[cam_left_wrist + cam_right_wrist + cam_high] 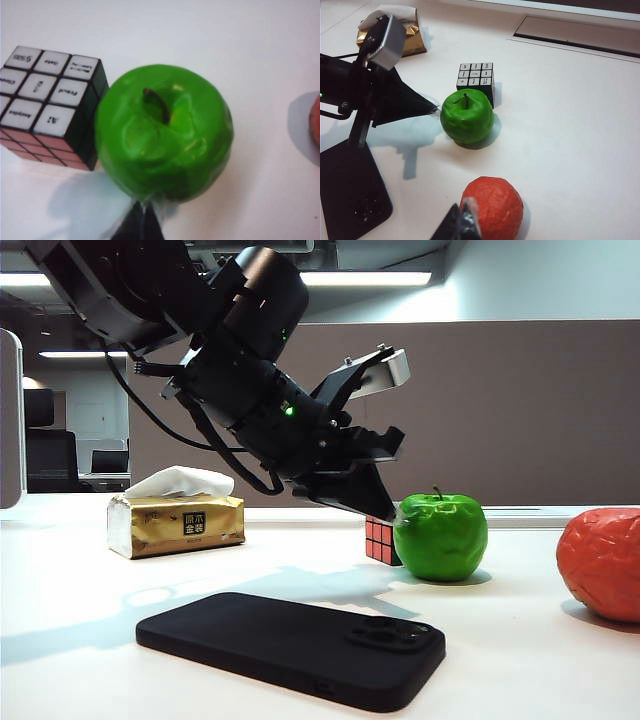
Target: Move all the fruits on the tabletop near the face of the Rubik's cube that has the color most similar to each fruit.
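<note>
Green apple (441, 537) sits upright on the white tabletop (80, 660), stem up, right against the Rubik's cube (381, 540); in the left wrist view the apple (165, 132) hides the cube's (47, 102) near edge, so touching or just beside, hard to say which. In the exterior view the cube lies at the apple's 9 o'clock, red face toward the camera. White stickered face on top.

Left gripper (395, 512) hangs tilted down, fingertips drawn together at the apple's upper left flank, tips just at the skin; nothing pinched. Right wrist view shows the same: black fingers (427, 106) coming to a point beside the apple (466, 117).

Right gripper (462, 225) is pressed together, empty, well clear of the orange-red fruit (492, 207); no contact.

Orange-red fruit (603, 562) well apart from the apple, at its 3 o'clock in the exterior view, cut by the frame edge. Bare table between the two fruits.

Black phone (292, 645) lies flat at 6 o'clock near the front. Gold tissue box (177, 523) at 9 o'clock, well apart from the cube, open surface between
</note>
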`<action>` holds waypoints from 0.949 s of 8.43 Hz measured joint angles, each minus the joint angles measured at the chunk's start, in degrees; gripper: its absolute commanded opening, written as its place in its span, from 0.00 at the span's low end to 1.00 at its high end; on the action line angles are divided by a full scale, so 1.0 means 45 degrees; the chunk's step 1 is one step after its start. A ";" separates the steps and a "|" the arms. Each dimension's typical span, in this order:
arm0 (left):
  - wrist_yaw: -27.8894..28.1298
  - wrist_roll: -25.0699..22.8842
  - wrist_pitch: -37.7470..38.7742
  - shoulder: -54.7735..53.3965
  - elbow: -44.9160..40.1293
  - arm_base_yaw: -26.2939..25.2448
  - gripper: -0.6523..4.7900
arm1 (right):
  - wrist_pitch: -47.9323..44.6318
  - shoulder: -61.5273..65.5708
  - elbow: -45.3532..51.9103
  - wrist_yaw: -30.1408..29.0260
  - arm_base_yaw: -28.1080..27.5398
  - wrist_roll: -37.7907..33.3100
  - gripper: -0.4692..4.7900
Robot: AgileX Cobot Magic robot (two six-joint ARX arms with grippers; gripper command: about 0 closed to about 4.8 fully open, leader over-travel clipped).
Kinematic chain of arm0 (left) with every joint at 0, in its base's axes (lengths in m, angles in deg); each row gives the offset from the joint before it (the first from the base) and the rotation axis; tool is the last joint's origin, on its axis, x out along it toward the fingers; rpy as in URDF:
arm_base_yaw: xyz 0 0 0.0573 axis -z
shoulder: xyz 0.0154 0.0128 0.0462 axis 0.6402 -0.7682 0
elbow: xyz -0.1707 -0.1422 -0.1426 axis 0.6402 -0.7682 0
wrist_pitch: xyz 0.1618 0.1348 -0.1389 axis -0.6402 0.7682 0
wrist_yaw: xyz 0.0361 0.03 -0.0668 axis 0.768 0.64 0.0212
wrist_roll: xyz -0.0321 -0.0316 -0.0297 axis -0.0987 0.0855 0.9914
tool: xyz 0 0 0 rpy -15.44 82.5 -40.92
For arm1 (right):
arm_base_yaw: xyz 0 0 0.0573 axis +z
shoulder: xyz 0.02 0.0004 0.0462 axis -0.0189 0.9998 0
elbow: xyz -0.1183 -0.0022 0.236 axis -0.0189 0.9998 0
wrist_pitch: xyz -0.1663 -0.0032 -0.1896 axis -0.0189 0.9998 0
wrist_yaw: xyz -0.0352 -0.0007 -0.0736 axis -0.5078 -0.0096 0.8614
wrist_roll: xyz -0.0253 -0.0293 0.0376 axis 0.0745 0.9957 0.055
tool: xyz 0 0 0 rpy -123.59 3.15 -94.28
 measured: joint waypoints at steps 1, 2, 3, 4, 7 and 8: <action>-0.0029 0.0010 -0.0029 0.0000 0.0000 0.0000 0.11 | 0.0010 0.0000 0.0000 0.0000 0.0000 0.0000 0.09; -0.0199 0.0257 -0.0102 0.0000 0.0019 -0.0005 0.11 | 0.0092 0.0000 0.0000 -0.0005 0.0000 0.0000 0.09; -0.0267 0.0282 -0.0107 0.0000 0.0039 0.0044 0.11 | 0.0092 0.0000 0.0000 0.0000 0.0000 0.0000 0.09; -0.0272 0.0282 -0.0107 0.0000 0.0039 0.0058 0.11 | 0.0092 0.0000 0.0000 0.0000 0.0000 0.0000 0.09; 0.0223 0.0282 -0.0063 0.0287 0.0126 0.0053 0.11 | 0.0199 0.0000 -0.0005 0.0019 0.0000 0.0000 0.09; 0.0335 0.0277 -0.0063 0.0554 0.0126 0.0053 0.11 | 0.0355 0.0000 0.0000 0.0058 0.0000 0.0000 0.09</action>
